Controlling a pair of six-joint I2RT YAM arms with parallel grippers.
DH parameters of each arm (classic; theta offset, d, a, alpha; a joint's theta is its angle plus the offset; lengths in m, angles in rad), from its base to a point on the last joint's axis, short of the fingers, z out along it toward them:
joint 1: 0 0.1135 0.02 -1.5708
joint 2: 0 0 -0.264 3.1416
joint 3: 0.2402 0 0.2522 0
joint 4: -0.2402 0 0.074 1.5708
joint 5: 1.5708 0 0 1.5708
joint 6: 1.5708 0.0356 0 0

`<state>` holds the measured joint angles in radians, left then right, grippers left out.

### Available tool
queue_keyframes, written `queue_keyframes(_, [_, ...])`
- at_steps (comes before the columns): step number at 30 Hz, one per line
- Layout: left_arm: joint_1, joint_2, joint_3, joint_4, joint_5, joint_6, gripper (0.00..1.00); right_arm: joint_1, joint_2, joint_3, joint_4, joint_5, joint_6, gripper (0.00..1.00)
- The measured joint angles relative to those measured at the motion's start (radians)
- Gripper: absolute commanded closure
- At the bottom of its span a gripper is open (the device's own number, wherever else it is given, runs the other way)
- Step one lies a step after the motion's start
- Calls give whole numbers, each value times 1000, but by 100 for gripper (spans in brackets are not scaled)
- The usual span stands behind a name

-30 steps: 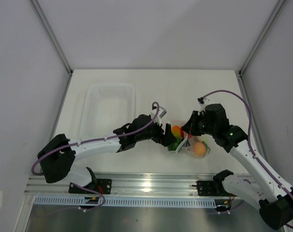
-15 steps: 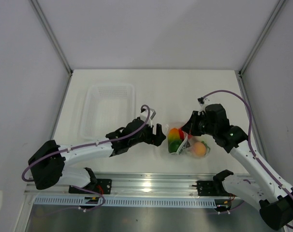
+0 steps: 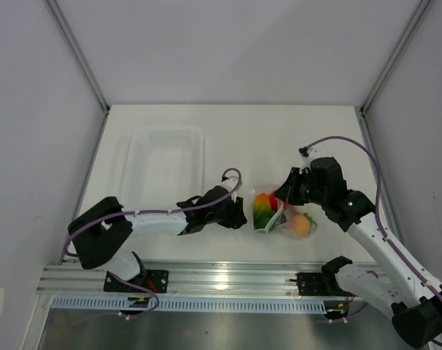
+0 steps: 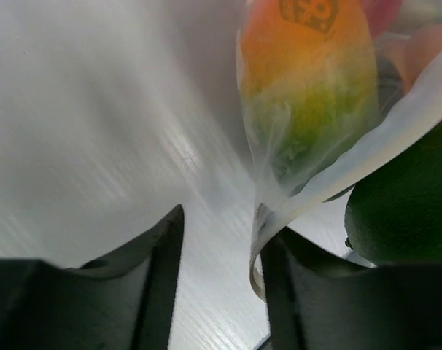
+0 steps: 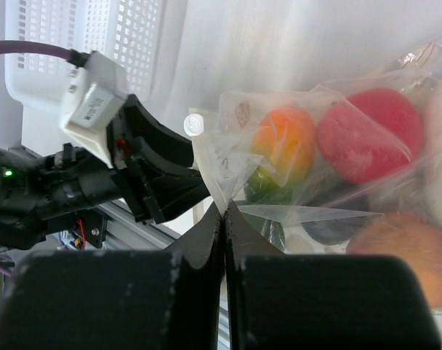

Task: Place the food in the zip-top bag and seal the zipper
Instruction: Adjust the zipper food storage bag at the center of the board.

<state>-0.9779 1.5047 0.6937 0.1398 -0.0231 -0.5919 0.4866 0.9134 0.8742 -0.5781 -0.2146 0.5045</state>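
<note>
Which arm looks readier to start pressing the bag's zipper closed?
Probably left: the left pincer is free and part open, right at the zip-top bag lip. The right pincer is shut on the bag's edge, steadying it.

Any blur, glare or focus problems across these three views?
Left wrist: table streaked with blur, mango soft through the zip-top bag, left pincer's fingers dark and unfocused. Right wrist: right pincer's fingers blurred up close, bag film glinting. Top external: sharp, with glare on the metal rail.
</note>
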Motion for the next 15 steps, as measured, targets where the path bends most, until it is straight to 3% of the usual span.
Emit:
queue_keyframes(7, [0, 38, 9, 16, 68, -21, 99, 0, -3, 0, -1, 0, 0, 100])
queue_keyframes(15, [0, -1, 73, -34, 73, -7, 99, -5, -3, 0, -1, 16, -1, 100])
